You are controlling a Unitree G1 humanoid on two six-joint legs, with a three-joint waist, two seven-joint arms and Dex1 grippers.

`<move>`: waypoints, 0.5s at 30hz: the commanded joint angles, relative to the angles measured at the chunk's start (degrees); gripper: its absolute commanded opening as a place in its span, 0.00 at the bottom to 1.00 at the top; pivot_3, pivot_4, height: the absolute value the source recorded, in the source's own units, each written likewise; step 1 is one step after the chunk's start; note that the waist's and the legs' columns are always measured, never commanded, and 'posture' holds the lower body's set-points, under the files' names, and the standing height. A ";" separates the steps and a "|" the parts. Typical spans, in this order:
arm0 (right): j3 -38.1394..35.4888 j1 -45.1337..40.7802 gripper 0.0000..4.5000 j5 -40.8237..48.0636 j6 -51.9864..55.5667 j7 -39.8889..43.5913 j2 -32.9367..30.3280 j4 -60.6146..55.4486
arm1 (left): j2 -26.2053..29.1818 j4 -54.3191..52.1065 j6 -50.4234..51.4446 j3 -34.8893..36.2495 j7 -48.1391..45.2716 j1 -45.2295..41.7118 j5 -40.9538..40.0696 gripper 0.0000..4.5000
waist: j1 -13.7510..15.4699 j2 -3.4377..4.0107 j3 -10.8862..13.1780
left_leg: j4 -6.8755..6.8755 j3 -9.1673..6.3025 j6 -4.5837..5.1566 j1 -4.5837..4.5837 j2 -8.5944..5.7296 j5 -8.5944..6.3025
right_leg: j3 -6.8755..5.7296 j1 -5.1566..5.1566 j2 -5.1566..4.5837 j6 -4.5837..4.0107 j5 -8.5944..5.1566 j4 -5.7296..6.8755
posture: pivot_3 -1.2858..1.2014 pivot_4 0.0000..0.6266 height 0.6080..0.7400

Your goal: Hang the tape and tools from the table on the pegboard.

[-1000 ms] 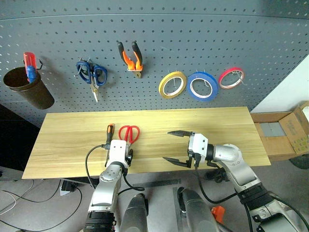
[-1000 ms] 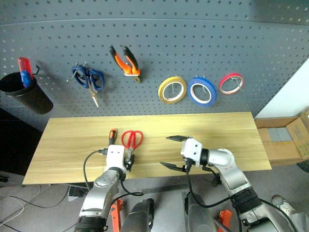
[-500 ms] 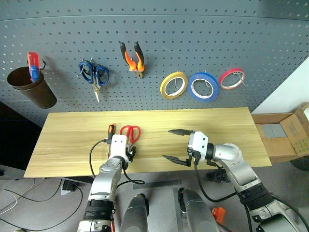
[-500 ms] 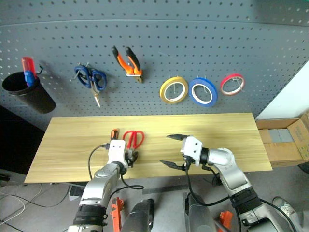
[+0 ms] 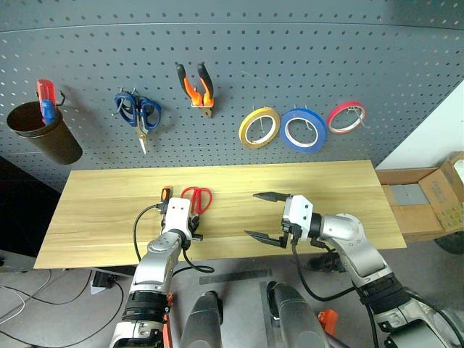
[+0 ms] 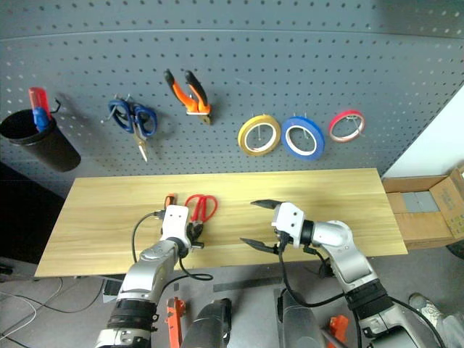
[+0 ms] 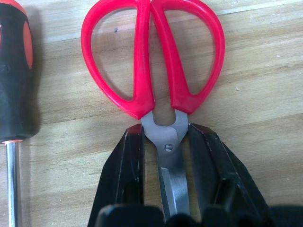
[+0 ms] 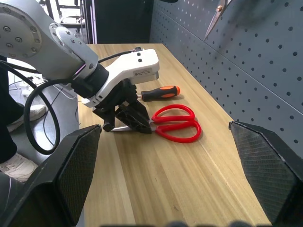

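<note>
Left wrist view: left hand (image 7: 165, 142) fingers bracket one red-handled steel scissors' (image 7: 154, 71) pivot, clamped. Head view: three tape rolls; right hand (image 5: 264, 216) spread apart.

Screwdriver (image 7: 16, 71) left of scissors (image 7: 154, 61) on table (image 5: 326, 188)

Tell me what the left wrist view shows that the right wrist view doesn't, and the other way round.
Left wrist view alone: the pivot screw of the red scissors, with the left tool's black fingers flanking the steel blades just below the handles. Right wrist view alone: the left tool's white housing and cable from outside, the pegboard, and the right tool's wide-open fingers. Both show: the scissors lying flat on the table, the screwdriver beside them, and the left tool at the blades.
</note>
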 commanded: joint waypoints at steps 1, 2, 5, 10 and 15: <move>-0.93 -0.99 1.00 0.31 -0.85 -0.11 0.44 0.05 | -0.64 0.22 2.00 0.14 1.41 2.03 0.08 0.22 | 0.00 0.00 0.00 | 0.00 0.00 0.00 0.00 0.00 0.00 | 0.00 0.00 0.00 0.00 0.00 0.00 | 0.50 0.50 1.00; -0.95 -1.18 1.00 0.26 -0.98 -0.14 0.50 0.31 | -0.75 -0.60 1.82 0.15 1.69 2.30 0.06 0.22 | -0.01 0.00 0.00 | 0.00 0.00 0.00 0.00 0.00 0.00 | 0.00 0.00 0.00 0.00 0.00 0.00 | 0.50 0.49 1.00; -1.27 -1.99 1.00 0.21 -1.63 -0.19 0.54 1.26 | 0.04 -6.70 1.53 -1.68 1.07 4.39 0.94 0.22 | -0.07 0.00 0.00 | -0.03 0.01 0.00 -0.01 0.01 0.00 | 0.00 -0.02 0.00 0.00 0.00 -0.02 | 0.50 0.47 1.00; -2.29 -1.98 1.00 1.29 -1.96 0.21 -0.05 0.29 | 1.21 -18.86 1.70 -3.84 2.30 8.91 3.49 0.22 | 0.23 -0.03 -0.02 | -0.02 -0.04 -0.01 -0.22 0.02 0.00 | -0.04 -0.19 0.00 -0.02 0.01 -0.05 | 0.51 0.41 1.00; -3.52 -1.25 1.00 2.72 -1.10 0.08 -0.11 -2.90 | 2.73 -29.42 -0.03 -6.43 3.64 13.27 7.45 0.22 | 0.90 -0.06 -0.24 | -0.01 -0.05 -0.02 -0.22 0.01 0.00 | -0.04 -0.19 -0.02 -0.02 0.01 -0.05 | 0.52 0.36 1.00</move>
